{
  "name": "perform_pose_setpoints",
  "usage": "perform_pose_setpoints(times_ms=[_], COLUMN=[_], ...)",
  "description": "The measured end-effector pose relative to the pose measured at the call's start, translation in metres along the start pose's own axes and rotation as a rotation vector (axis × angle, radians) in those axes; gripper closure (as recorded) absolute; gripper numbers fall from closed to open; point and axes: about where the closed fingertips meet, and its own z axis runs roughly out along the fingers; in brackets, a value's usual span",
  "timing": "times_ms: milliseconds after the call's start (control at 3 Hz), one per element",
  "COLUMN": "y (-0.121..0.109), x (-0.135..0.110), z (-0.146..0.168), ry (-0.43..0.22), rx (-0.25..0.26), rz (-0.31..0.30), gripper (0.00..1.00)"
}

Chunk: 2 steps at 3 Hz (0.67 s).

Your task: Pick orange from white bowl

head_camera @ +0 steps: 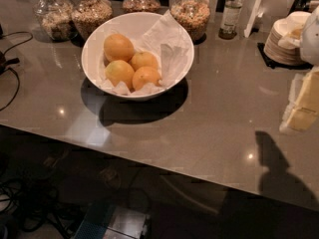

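The white bowl (90,54) stands on the grey counter at the back left, lined with crumpled white paper. It holds several oranges. The orange (118,47), slightly the largest, lies at the back left of the pile, and three smaller ones lie in front of it and to its right. My gripper (303,106) shows as pale yellow and white parts at the right edge of the view. It hangs above the counter, far to the right of the bowl and apart from it.
Several glass jars (91,13) of grains stand behind the bowl, with a small bottle (231,15) to their right. A stack of small white dishes (284,41) sits at the back right. Cables (10,68) lie at the left. The counter's front edge (149,161) runs diagonally.
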Motion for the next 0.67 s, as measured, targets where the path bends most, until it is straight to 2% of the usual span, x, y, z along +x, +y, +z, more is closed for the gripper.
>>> perform_pose_setpoints(times_ms=[333,667], y=[-0.0001,-0.0054], x=[-0.0001,-0.0076], z=[0.0000,-0.0001], ry=[-0.001,-0.045], rx=[0.000,0.020], rz=[0.000,-0.014], gripper=[0.00,0.00])
